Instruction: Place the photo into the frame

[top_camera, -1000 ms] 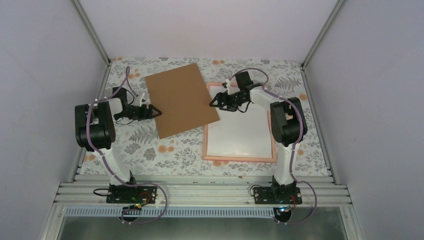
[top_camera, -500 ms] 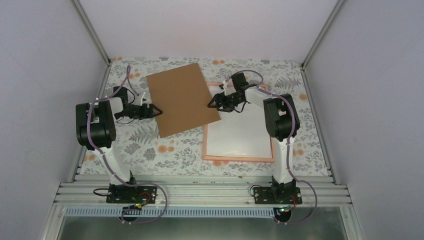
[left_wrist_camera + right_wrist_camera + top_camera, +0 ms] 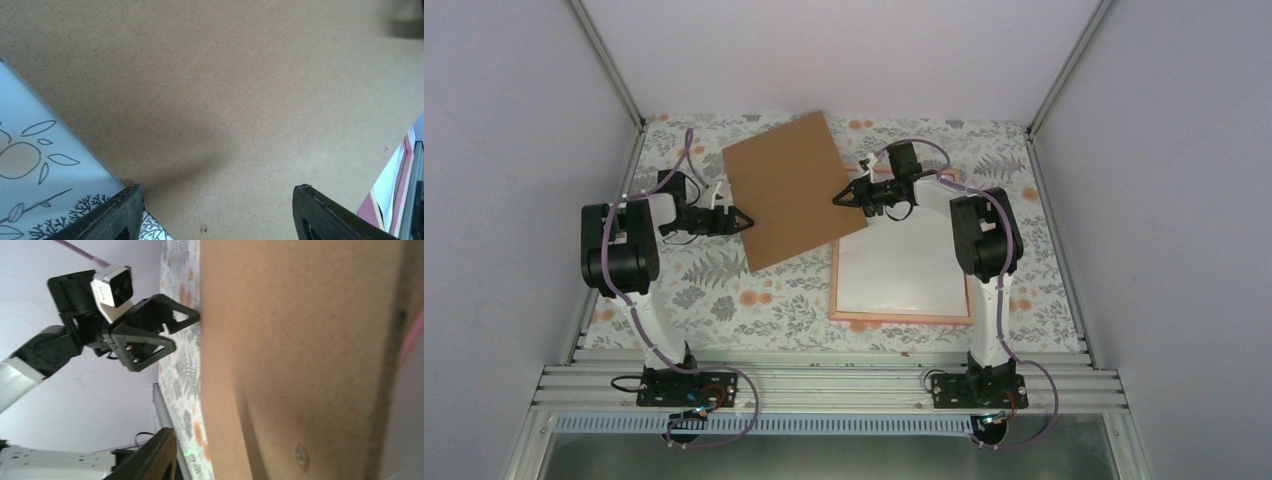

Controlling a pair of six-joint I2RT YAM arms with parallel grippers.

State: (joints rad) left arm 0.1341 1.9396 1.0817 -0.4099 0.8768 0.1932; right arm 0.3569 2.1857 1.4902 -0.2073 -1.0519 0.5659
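The photo is out of view. The thin pink frame (image 3: 904,318) lies flat on the right of the table with a white panel inside it; a strip of it shows in the left wrist view (image 3: 409,150). A brown cardboard sheet (image 3: 789,190) lies tilted over the frame's far left corner. My right gripper (image 3: 837,198) straddles the sheet's right edge. Its one visible finger (image 3: 160,450) stands apart from the sheet (image 3: 300,365), and the sheet hides the other. My left gripper (image 3: 742,220) is open at the sheet's left edge, fingers spread wide (image 3: 216,189) over the sheet (image 3: 225,90).
A floral tablecloth (image 3: 724,290) covers the table. The white panel (image 3: 904,265) fills the frame. Aluminium rails (image 3: 824,385) run along the near edge, and grey walls close in the left, right and back.
The right gripper moved left onto the cardboard's edge and its jaws narrowed. The sheet shifted up and right and turned slightly. The left gripper moved a little towards the back.
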